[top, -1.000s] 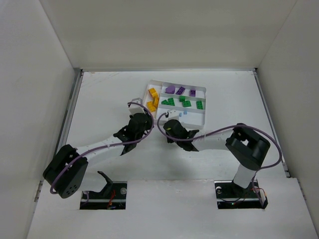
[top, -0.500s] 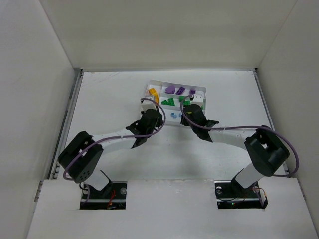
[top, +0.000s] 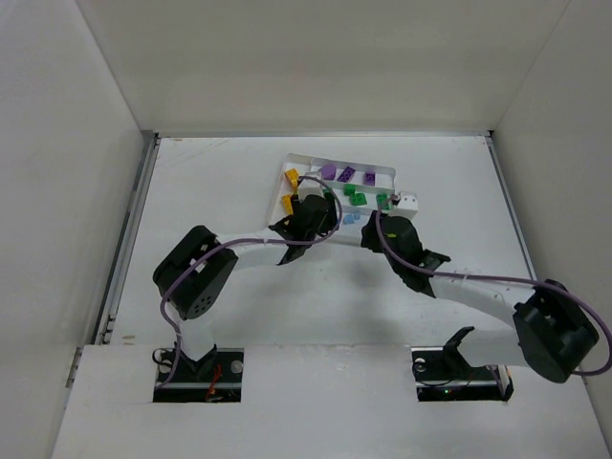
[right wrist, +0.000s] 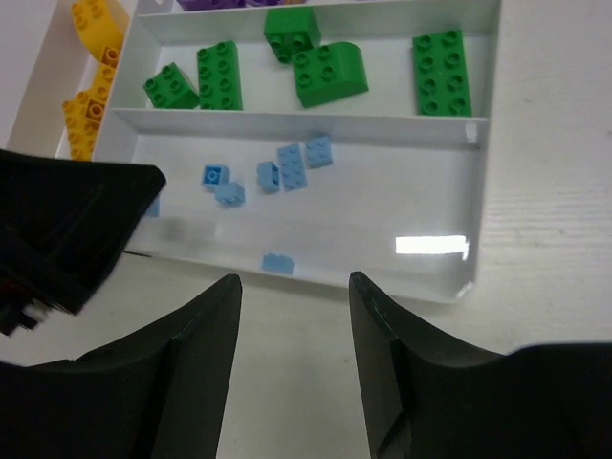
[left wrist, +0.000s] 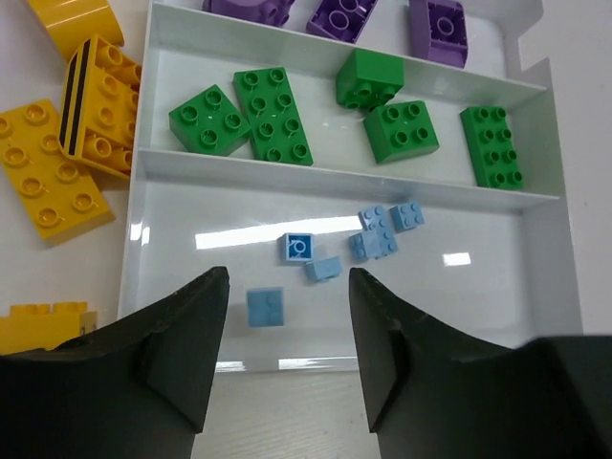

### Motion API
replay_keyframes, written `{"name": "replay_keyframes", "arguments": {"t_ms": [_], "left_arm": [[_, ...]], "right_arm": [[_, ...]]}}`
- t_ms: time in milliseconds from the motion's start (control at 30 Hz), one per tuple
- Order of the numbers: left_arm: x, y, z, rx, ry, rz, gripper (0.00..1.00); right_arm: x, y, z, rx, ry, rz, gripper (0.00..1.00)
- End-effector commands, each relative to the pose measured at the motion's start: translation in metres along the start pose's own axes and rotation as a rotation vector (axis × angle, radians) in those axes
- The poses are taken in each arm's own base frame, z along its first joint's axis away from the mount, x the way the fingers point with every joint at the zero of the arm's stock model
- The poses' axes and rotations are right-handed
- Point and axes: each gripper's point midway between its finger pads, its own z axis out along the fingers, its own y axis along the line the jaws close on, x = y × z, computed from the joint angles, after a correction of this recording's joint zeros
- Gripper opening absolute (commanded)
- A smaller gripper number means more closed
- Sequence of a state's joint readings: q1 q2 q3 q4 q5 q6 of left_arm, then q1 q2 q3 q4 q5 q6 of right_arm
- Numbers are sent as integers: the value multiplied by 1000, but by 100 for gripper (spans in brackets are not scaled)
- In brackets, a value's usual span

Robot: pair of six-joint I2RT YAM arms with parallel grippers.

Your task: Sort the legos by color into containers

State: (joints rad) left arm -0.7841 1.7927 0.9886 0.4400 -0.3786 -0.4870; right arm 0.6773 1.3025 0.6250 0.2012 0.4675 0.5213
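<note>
White table (top: 220, 182) enclosed by plain white walls (top: 316, 67).

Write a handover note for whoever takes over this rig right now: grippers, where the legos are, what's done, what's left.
Left gripper: open, empty, over the near edge of the tray.
Right gripper: open, empty, just short of that edge.
Purple legos in the far strip, green legos in the middle, pale blue legos in the near one, yellow legos in the end section.
Done: every visible brick is sorted.
Left: probably nothing; check under the arms.

A white table (top: 210, 182) — plain white walls (top: 306, 67) rise behind and beside it, a metal strip (top: 132, 225) lining its left edge.
</note>
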Motion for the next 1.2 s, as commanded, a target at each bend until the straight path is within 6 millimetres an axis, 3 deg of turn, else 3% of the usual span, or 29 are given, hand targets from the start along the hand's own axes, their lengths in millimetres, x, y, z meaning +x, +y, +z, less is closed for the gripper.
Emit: {"name": "replay_keyframes", "arguments": {"t_ms": [0, 67, 100, 167, 200, 233, 433, 533, 633, 767, 900, 1167], "left_arm": [[-25, 0, -14, 11, -51, -25, 60], [-30, 16, -28, -12, -68, -41, 78], [-33, 25, -36, -21, -80, -52, 100], [-40, 47, -58, -55, -105, -75, 100], [-45, 58, -70, -77, -124, -87, 100], [-47, 69, -83, -98, -137, -96, 100], [-57, 129, -156, -212, -223, -169, 100], [-43, 160, -178, -268, -218, -269, 100], [-20, 195, -195, -353, -163, -393, 100], [-7, 215, -213, -395, -125, -443, 100], [3, 227, -224, -457, -78, -438, 100], [5, 215, -211, -415, -64, -413, 100]], "right_arm": [[-6, -12, -13, 18, -65, 68, 56], [-3, -18, -20, 18, -73, 80, 59], [-3, -21, -22, 21, -77, 83, 60], [-1, -27, -26, 31, -89, 98, 67], [0, -31, -27, 41, -95, 102, 81], [-1, -34, -27, 47, -99, 105, 100], [-23, -51, -47, 104, -179, 202, 100], [-33, -55, -61, 92, -204, 273, 100], [-29, -57, -73, 82, -168, 325, 100], [-22, -70, -91, 114, -133, 358, 100], [-18, -103, -107, 192, -154, 438, 100], [-20, -123, -110, 223, -140, 458, 100]]}}
